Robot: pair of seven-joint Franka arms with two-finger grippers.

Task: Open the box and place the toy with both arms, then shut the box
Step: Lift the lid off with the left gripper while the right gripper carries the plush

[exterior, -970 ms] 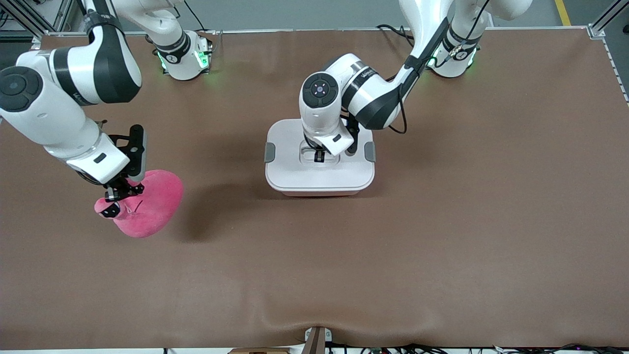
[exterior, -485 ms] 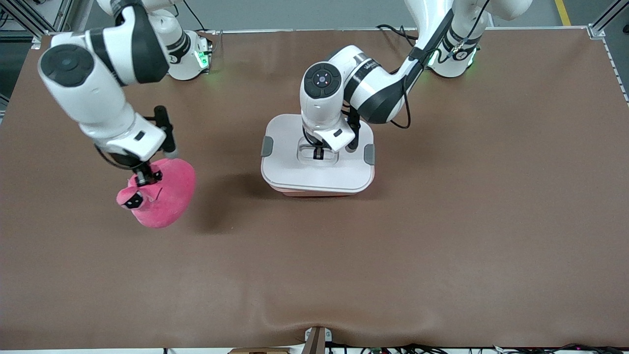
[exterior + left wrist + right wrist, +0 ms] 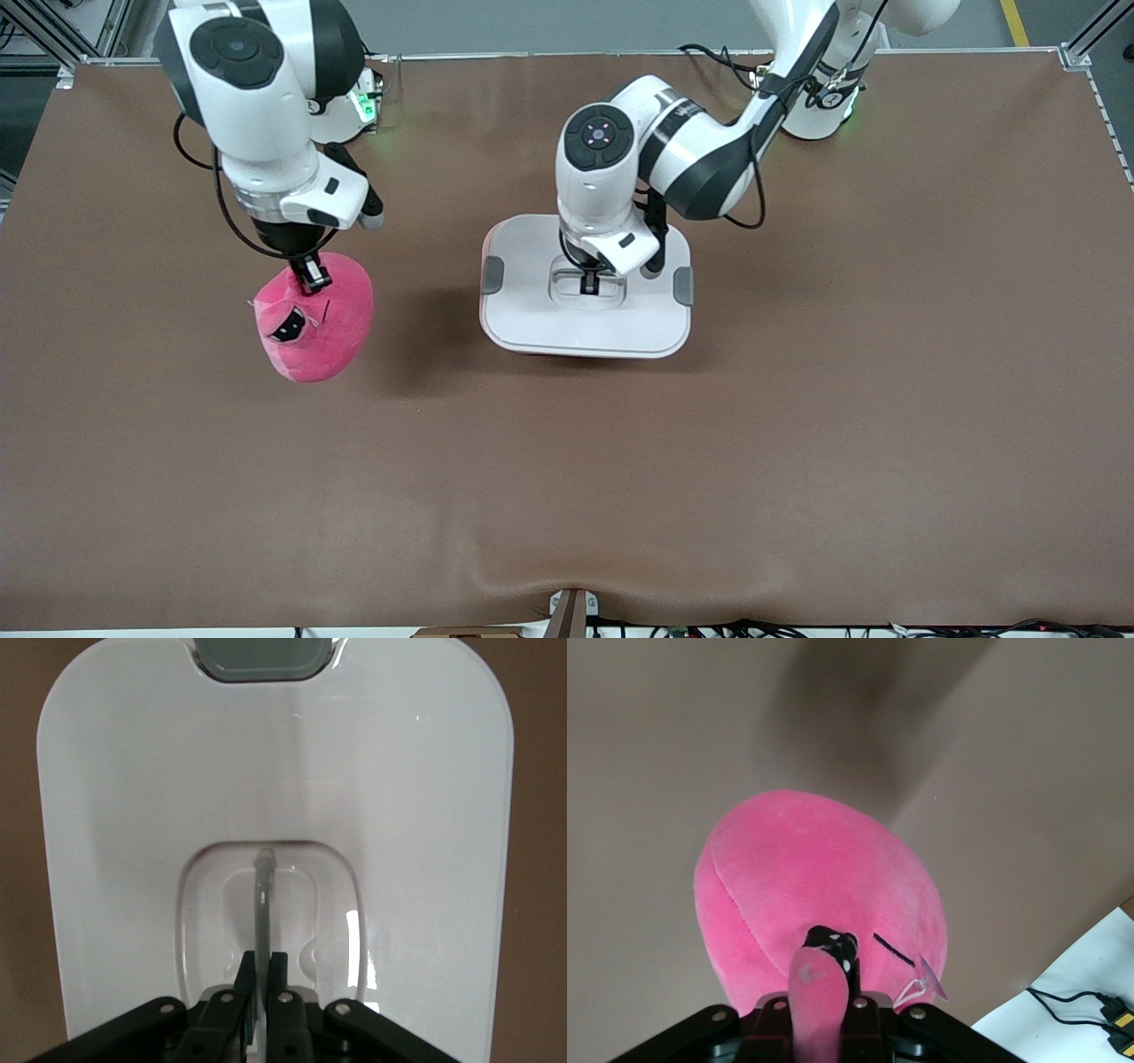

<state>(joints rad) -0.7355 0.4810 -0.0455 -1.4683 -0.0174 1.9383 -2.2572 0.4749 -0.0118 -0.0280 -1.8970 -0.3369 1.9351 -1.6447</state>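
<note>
Front view, left gripper clamped on lid handle, right gripper pinching toy aloft above table

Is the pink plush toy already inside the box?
No. The toy hangs from the right claw over the table, beside the box, whose lid the left claw grips.

Pink toy aloft; white-lidded box mid-table
</note>
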